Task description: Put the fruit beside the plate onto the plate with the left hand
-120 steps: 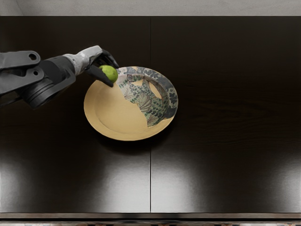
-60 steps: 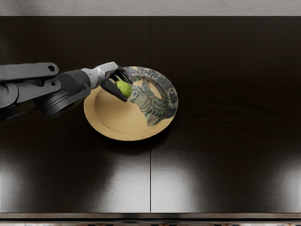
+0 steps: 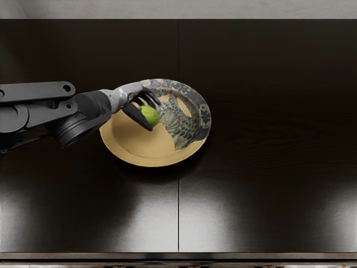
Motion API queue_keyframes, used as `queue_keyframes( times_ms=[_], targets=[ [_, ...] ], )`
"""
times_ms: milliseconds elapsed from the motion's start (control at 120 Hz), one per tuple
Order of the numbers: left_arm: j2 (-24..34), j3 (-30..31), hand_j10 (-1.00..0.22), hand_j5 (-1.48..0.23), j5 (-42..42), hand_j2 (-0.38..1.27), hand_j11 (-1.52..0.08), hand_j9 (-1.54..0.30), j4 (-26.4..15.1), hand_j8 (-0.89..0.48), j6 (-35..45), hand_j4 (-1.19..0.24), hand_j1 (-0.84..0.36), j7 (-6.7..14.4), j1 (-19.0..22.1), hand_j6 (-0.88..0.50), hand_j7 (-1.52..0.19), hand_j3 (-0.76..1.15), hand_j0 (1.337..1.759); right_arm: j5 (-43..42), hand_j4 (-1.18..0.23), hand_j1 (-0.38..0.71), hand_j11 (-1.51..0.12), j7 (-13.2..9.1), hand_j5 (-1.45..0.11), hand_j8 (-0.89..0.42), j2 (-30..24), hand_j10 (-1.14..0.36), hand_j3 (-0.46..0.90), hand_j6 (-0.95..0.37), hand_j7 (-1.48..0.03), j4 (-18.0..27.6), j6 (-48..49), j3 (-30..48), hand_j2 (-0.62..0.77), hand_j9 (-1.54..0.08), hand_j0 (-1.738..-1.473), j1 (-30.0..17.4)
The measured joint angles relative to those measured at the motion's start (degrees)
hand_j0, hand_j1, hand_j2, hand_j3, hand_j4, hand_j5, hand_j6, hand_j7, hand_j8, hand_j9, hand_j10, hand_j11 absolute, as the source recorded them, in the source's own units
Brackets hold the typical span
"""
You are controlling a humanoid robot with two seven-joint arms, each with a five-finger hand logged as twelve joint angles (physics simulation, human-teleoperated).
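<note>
Over the plate (image 3: 134, 151), the left hand (image 3: 139, 104) grips the lime (image 3: 150, 115); fingers curled around it.

The plate (image 3: 134, 144) sits on the table (image 3: 268, 167), left of centre. The fruit (image 3: 149, 114), held in the left hand (image 3: 136, 104), is over the plate's middle.

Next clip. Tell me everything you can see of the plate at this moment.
The plate is round and shallow, with a raised rim, and looks ceramic. Most of it is plain mustard yellow; its right part carries a dark blue-green leafy pattern with a jagged edge. It lies flat on the dark table, left of centre. The left hand reaches over its upper left, holding a green fruit over the inner surface; whether the fruit touches the plate cannot be told.
</note>
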Motion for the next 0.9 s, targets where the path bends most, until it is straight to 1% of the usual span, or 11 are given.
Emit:
queue_keyframes(
  times_ms=[67, 150, 258, 317, 400, 458, 542, 658, 775, 817, 900],
  targets=[
    [0.0, 0.0, -0.34, -0.45, 0.0, 0.15, -0.44, -0.44, 0.0, -0.28, 0.0, -0.33, -0.03, 0.0, -0.4, -0.28, -0.44, 0.0, 1.658, 0.0, 0.0, -0.35, 0.0, 0.0, 0.0, 0.0, 0.0, 0.0, 0.0, 0.0, 0.0, 0.0, 0.0, 0.0, 0.0, 0.0, -1.658, 0.0],
    [0.0, -0.2, -0.23, -0.3, 0.1, 0.1, -0.29, -0.29, -0.1, -0.19, 0.0, -0.22, 0.09, 0.1, -2.2, -0.19, -0.3, 0.0, 1.658, 0.0, 0.0, -0.35, 0.0, 0.0, 0.0, 0.0, 0.0, 0.0, 0.0, 0.0, 0.0, 0.0, 0.0, 0.0, 0.0, 0.0, -1.658, 0.0],
    [0.1, -0.6, -0.13, -0.17, 0.1, 0.06, -0.17, -0.17, -0.2, -0.11, -0.1, -0.13, 0.2, 0.2, -4.2, -0.11, -0.17, 0.0, 1.658, 0.0, 0.0, -0.35, 0.0, 0.0, 0.0, 0.0, 0.0, 0.0, 0.0, 0.0, 0.0, 0.0, 0.0, 0.0, 0.0, 0.0, -1.658, 0.0],
    [0.8, -0.9, -0.1, -0.13, 0.1, 0.05, -0.13, -0.13, -0.2, -0.08, -1.7, -0.1, 0.24, 0.1, -4.9, -0.08, -0.13, 0.0, 1.658, 0.0, 0.0, -0.35, 0.0, 0.0, 0.0, 0.0, 0.0, 0.0, 0.0, 0.0, 0.0, 0.0, 0.0, 0.0, 0.0, 0.0, -1.658, 0.0],
    [3.4, -1.8, -0.07, -0.09, -0.1, 0.03, -0.09, -0.09, -0.2, -0.06, -5.7, -0.07, 0.27, 0.0, -5.2, -0.06, -0.09, 0.0, 1.658, 0.0, 0.0, -0.35, 0.0, 0.0, 0.0, 0.0, 0.0, 0.0, 0.0, 0.0, 0.0, 0.0, 0.0, 0.0, 0.0, 0.0, -1.658, 0.0],
    [7.5, -2.3, -0.05, -0.07, -1.5, 0.02, -0.06, -0.06, -0.2, -0.04, -9.1, -0.05, 0.29, 0.0, -5.7, -0.04, -0.07, 0.0, 1.658, 0.0, 0.0, -0.35, 0.0, 0.0, 0.0, 0.0, 0.0, 0.0, 0.0, 0.0, 0.0, 0.0, 0.0, 0.0, 0.0, 0.0, -1.658, 0.0],
    [12.1, -3.0, -0.03, -0.04, -6.3, 0.02, -0.04, -0.04, -0.3, -0.03, -14.3, -0.03, 0.31, -0.1, -5.7, -0.03, -0.04, 0.0, 1.658, 0.0, 0.0, -0.35, 0.0, 0.0, 0.0, 0.0, 0.0, 0.0, 0.0, 0.0, 0.0, 0.0, 0.0, 0.0, 0.0, 0.0, -1.658, 0.0],
    [20.5, -3.9, -0.02, -0.02, -15.0, 0.01, -0.02, -0.02, -0.3, -0.02, -20.9, -0.02, 0.33, -0.1, -5.2, -0.02, -0.02, 0.0, 1.658, 0.0, 0.0, -0.35, 0.0, 0.0, 0.0, 0.0, 0.0, 0.0, 0.0, 0.0, 0.0, 0.0, 0.0, 0.0, 0.0, 0.0, -1.658, 0.0],
    [28.7, -4.3, -0.01, -0.01, -19.0, 0.01, -0.01, -0.01, -0.3, -0.01, -26.2, -0.01, 0.34, -0.1, -4.7, -0.01, -0.01, 0.0, 1.658, 0.0, 0.0, -0.35, 0.0, 0.0, 0.0, 0.0, 0.0, 0.0, 0.0, 0.0, 0.0, 0.0, 0.0, 0.0, 0.0, 0.0, -1.658, 0.0],
    [29.9, -4.4, -0.01, -0.01, -19.6, 0.0, -0.01, -0.01, -0.3, -0.01, -28.0, -0.01, 0.34, -0.1, -4.6, -0.01, -0.01, 0.0, 1.658, 0.0, 0.0, -0.35, 0.0, 0.0, 0.0, 0.0, 0.0, 0.0, 0.0, 0.0, 0.0, 0.0, 0.0, 0.0, 0.0, 0.0, -1.658, 0.0],
    [30.6, -4.4, -0.01, -0.01, -20.3, 0.0, -0.01, -0.01, -0.2, -0.01, -30.2, -0.01, 0.34, -0.1, -4.3, -0.01, -0.01, 0.0, 1.658, 0.0, 0.0, -0.35, 0.0, 0.0, 0.0, 0.0, 0.0, 0.0, 0.0, 0.0, 0.0, 0.0, 0.0, 0.0, 0.0, 0.0, -1.658, 0.0]
  ],
)
